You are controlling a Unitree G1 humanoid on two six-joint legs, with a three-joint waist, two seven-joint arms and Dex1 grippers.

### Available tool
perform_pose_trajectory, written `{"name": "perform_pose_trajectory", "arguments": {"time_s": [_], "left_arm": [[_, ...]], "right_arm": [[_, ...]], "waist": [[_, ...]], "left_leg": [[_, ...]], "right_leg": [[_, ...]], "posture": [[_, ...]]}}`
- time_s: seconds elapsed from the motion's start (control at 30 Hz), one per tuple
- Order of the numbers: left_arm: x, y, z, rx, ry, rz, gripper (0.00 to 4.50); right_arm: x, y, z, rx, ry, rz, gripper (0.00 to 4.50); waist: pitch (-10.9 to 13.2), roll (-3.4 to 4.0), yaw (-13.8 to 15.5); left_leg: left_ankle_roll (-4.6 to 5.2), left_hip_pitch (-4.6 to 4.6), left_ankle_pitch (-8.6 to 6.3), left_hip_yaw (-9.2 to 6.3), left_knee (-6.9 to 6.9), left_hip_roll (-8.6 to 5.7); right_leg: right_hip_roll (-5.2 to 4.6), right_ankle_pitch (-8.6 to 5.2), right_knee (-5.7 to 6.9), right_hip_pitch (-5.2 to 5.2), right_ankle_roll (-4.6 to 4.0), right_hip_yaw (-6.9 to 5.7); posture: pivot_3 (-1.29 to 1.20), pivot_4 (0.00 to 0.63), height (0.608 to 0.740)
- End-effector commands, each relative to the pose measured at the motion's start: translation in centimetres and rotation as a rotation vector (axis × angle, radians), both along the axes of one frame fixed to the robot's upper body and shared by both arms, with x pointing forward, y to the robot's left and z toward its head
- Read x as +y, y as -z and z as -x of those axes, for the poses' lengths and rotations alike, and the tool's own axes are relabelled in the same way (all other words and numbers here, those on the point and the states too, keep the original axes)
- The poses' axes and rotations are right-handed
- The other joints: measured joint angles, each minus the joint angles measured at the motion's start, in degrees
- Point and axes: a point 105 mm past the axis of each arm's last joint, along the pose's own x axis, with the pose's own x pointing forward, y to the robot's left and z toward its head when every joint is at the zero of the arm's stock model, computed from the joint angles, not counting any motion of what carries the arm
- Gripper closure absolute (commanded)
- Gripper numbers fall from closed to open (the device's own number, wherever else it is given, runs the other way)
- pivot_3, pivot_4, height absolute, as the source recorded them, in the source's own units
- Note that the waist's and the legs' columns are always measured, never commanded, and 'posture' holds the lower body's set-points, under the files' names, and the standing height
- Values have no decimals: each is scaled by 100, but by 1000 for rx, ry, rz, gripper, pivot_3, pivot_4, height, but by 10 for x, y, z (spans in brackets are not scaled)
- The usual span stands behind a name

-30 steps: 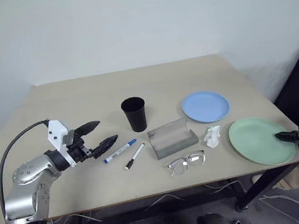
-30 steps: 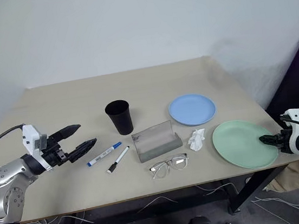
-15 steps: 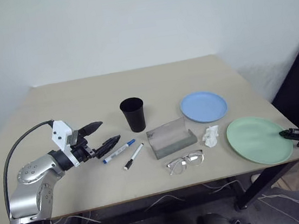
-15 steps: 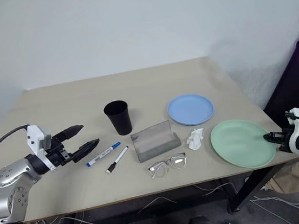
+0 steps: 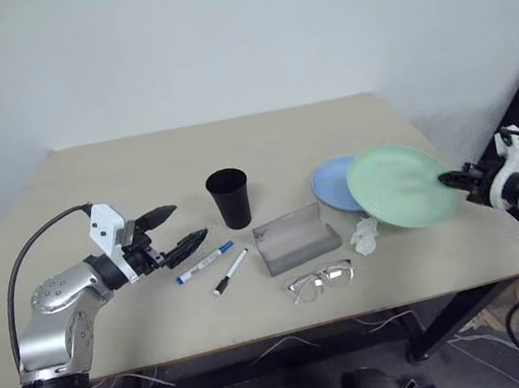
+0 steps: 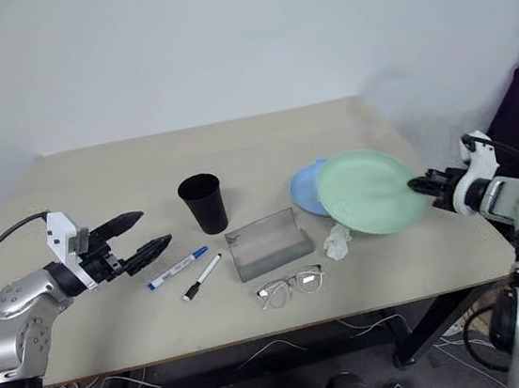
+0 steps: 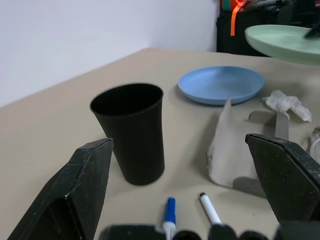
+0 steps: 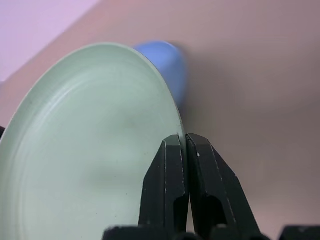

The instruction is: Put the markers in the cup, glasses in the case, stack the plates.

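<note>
1. Markers are lying side by side on the bench [image 5: 96, 176], and your left gripper [image 5: 175, 231] is hanging just to their left with its fingers spread wide and nothing between them.
2. You are seeing the blue-capped marker [image 5: 204, 262] nearest that gripper, with the black-capped marker [image 5: 231, 271] just to its right; both are angling toward the cup.
3. You are looking at the cup [image 5: 230, 198] standing upright and empty behind the markers.
4. You are finding the case [image 5: 295, 240] right of the markers, sitting with its lid raised, and the glasses [image 5: 322, 280] lying in front of it, near the bench's front edge.
5. You are seeing a crumpled tissue [image 5: 367, 235] lying just right of the case.
6. You are seeing the blue plate [image 5: 332, 185] resting flat on the bench behind the tissue.
7. You are holding the green plate [image 5: 396, 185] off the bench, tilted, partly covering the blue plate's right side.
8. You are pinching that plate's right rim with your right gripper [image 5: 451, 180], its fingers clamped tight on the edge.
</note>
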Motion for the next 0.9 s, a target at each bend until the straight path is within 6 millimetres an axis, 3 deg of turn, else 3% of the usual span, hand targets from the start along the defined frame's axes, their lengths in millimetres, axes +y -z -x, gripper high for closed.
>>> {"name": "perform_pose_trajectory", "arguments": {"time_s": [0.03, 0.17, 0.4, 0.9], "left_arm": [[0, -13, -4, -51, 8, -21, 0], [-1, -13, -5, -56, 8, -21, 0], [0, -14, -5, -61, -1, -19, 0], [4, -15, -2, -61, -16, -25, 0]], "right_arm": [[12, -24, -24, -68, 62, 48, 4473], [29, -20, -49, -64, 137, 76, 4473], [45, -3, -73, -46, 231, 103, 4473], [63, 23, -82, -13, 316, 88, 4473]], "waist": [[0, 0, -4], [-1, -1, -38], [-3, -1, -83], [-3, 0, -261]], "left_leg": [[2, -1, 1, -2, -2, -1], [5, -6, 1, -12, -9, -7], [14, -8, -4, -50, -20, -23], [23, 16, -11, -62, -25, -31]], "right_leg": [[0, 0, 0, -1, 0, 1], [4, 2, 6, -6, -1, 6], [4, 14, 13, 3, -17, 32], [14, 20, 13, 30, -25, 42]], "posture": [[0, 0, 727], [0, 0, 727], [0, 0, 727], [0, 0, 727]]}}
